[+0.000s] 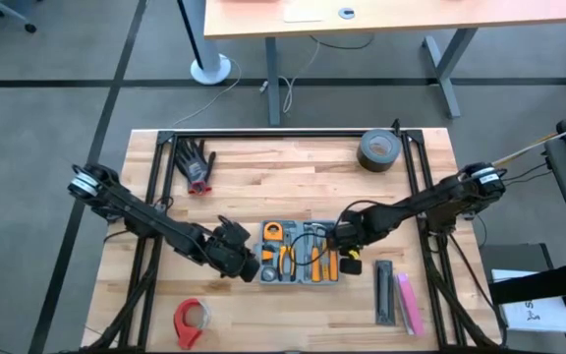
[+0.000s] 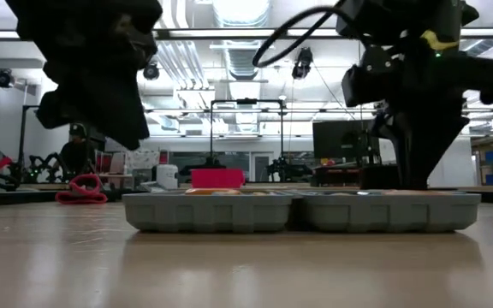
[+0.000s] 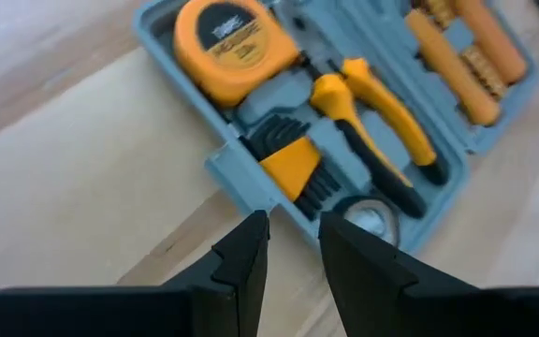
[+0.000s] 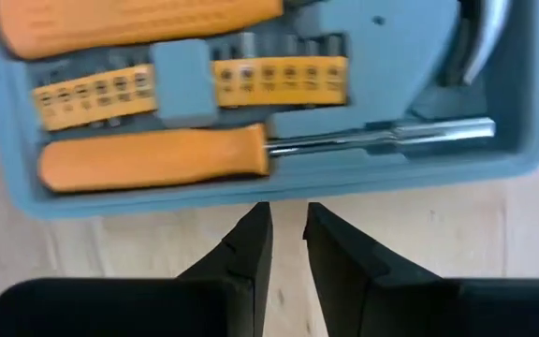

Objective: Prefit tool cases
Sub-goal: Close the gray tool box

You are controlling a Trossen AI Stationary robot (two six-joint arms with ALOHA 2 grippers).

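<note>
Nearest the front edge of the wooden table [image 1: 263,177], a red tape dispenser [image 1: 191,320] is lying at the left, and a black bar [image 1: 384,292] and a pink bar [image 1: 408,303] are lying side by side at the right.

Just beyond them, at the table's middle, the tool case [image 1: 301,253] is lying open and flat, its grey tray showing a yellow tape measure [image 3: 232,45], orange-handled pliers [image 3: 372,117], a set of hex keys [image 3: 293,173] and an orange-handled screwdriver [image 4: 157,156].

At the case's left edge, the left gripper [image 1: 247,265] is hovering with its fingers [image 3: 241,257] only slightly parted, a narrow gap between them, holding nothing; their tips are sitting just beside the case's small side bump.

At the case's right edge, the right gripper [image 1: 343,239] is pointing at the case wall, its fingers [image 4: 251,248] likewise narrowly parted and gripping nothing, just short of the rim.

Farther back, a pair of black gloves [image 1: 197,163] is lying at the left and a roll of grey tape [image 1: 378,149] at the right.
</note>
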